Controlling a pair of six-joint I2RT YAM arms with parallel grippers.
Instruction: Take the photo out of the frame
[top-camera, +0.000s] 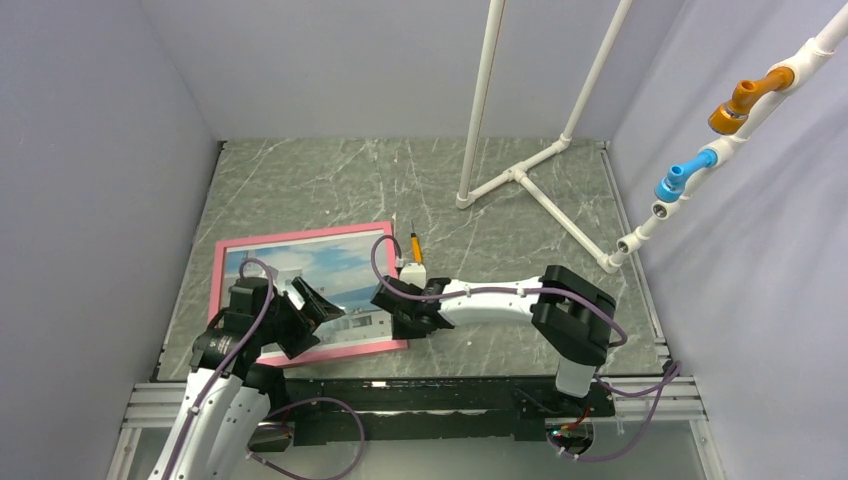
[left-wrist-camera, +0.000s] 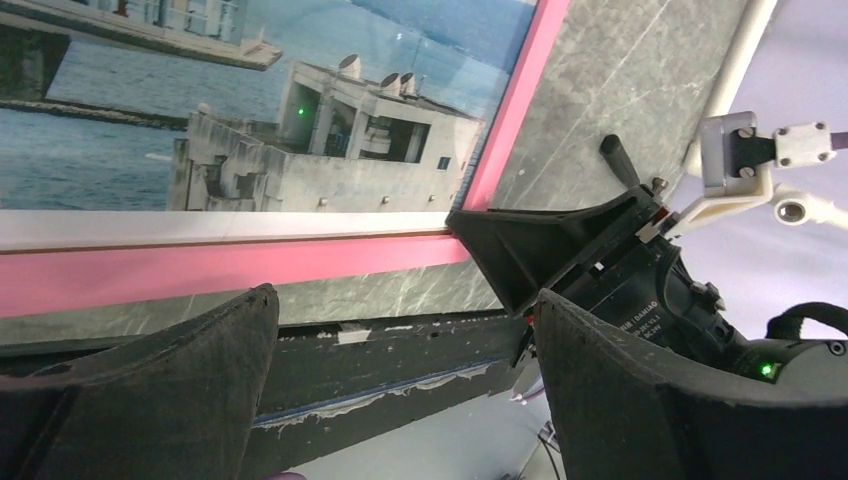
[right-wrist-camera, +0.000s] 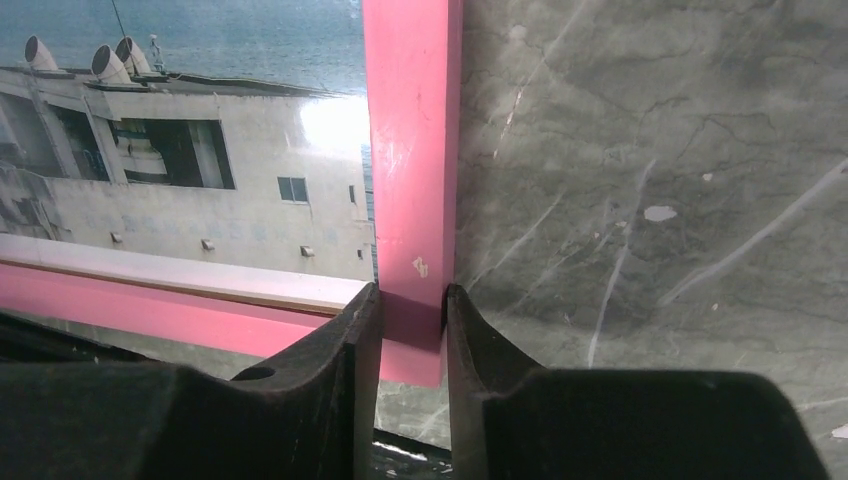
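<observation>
The pink frame (top-camera: 300, 236) lies flat on the marble table, left of centre, with the photo (top-camera: 330, 265) of a white building, water and cloudy sky inside it. My right gripper (top-camera: 394, 308) is at the frame's near right corner. In the right wrist view its fingers (right-wrist-camera: 340, 350) pinch the frame's right border (right-wrist-camera: 410, 150) beside the photo (right-wrist-camera: 180, 150). My left gripper (top-camera: 308, 316) is wide open and empty, hovering over the frame's near edge. In the left wrist view the gripper (left-wrist-camera: 400, 380) shows the near border (left-wrist-camera: 200, 270), the photo (left-wrist-camera: 300, 120) and the right gripper (left-wrist-camera: 560, 250).
A screwdriver with an orange handle (top-camera: 415, 245) lies just right of the frame's far right side. A white pipe stand (top-camera: 520, 175) rises at the back. A pipe with blue (top-camera: 680, 178) and orange valves runs along the right wall. The table's near edge (left-wrist-camera: 400, 340) is close.
</observation>
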